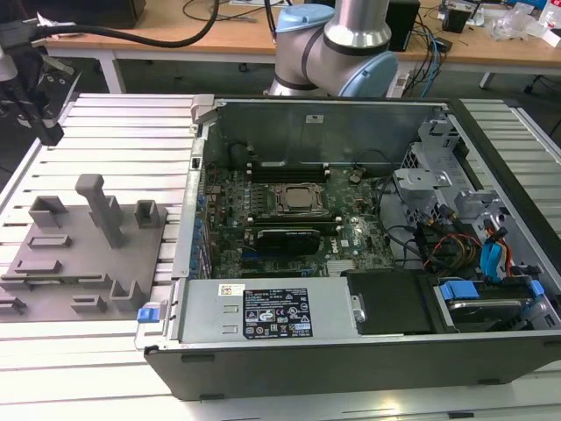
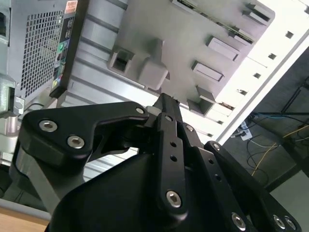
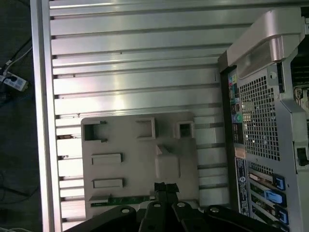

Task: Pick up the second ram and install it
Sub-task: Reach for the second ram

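Black two-finger gripper point(image 3: 165, 186) closed, empty, above grey plastic fixture block point(image 3: 140, 159). Thin green RAM stick point(image 3: 128, 198) sits in slot just beside its tips; imo centre over stick, jaws square to long edges

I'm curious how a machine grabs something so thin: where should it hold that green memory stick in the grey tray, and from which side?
Probably from straight above, pinching its two flat faces near mid-length. The green memory stick seems to stand on edge in a slot of the grey tray, so its thin top edge is what lies open; the rest sits sunk in the tray.
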Robot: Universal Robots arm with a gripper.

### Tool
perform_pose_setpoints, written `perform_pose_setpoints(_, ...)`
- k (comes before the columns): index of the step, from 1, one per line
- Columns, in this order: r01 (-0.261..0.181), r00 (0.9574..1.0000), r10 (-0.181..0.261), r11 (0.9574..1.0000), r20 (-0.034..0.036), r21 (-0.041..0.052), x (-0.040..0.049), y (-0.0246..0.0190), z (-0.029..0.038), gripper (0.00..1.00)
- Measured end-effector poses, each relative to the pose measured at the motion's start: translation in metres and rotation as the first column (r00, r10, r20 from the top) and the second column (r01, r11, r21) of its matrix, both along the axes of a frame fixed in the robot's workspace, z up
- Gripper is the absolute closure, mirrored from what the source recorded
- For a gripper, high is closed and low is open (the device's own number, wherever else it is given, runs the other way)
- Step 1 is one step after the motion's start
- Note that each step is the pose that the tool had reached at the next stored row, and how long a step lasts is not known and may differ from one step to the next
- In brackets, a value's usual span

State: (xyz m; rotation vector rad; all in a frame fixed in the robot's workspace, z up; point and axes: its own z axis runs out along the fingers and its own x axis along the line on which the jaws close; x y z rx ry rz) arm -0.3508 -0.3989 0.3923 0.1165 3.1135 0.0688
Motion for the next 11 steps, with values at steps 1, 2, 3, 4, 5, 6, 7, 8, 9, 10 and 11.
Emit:
perform_pose_setpoints(1,0.0,1.0,0.0,1.0,0.0,0.0,-0.002,0.0,0.0,0.89)
perform_pose_setpoints(2,0.0,1.0,0.0,1.0,-0.0001,0.0,-0.0043,0.0,0.0,0.89)
perform_pose_setpoints(3,0.0,1.0,0.0,1.0,-0.0001,-0.0001,-0.0119,0.0,-0.0001,0.89)
perform_pose_setpoints(4,0.0,1.0,0.0,1.0,0.0,0.0,-0.018,0.0,-0.0002,0.89)
perform_pose_setpoints(5,0.0,1.0,0.0,1.0,0.0,0.0,-0.0192,-0.0001,-0.0003,0.89)
perform_pose_setpoints(6,0.0,1.0,0.0,1.0,0.0,0.0,-0.0193,-0.002,-0.0002,0.89)
perform_pose_setpoints(7,0.0,1.0,0.0,1.0,0.0,0.0,-0.0193,-0.0046,-0.0003,0.89)
perform_pose_setpoints(8,0.0,1.0,0.0,1.0,-0.0001,0.0,-0.0195,-0.0056,-0.0003,0.89)
perform_pose_setpoints(9,0.0,1.0,0.0,1.0,0.0,0.0,-0.0197,-0.0067,-0.0003,0.89)
perform_pose_setpoints(10,0.0,1.0,0.0,1.0,-0.0001,0.0,-0.02,-0.0079,-0.0003,0.89)
perform_pose_setpoints(11,0.0,1.0,0.0,1.0,-0.0001,0.0,-0.0203,-0.009,-0.0004,0.89)
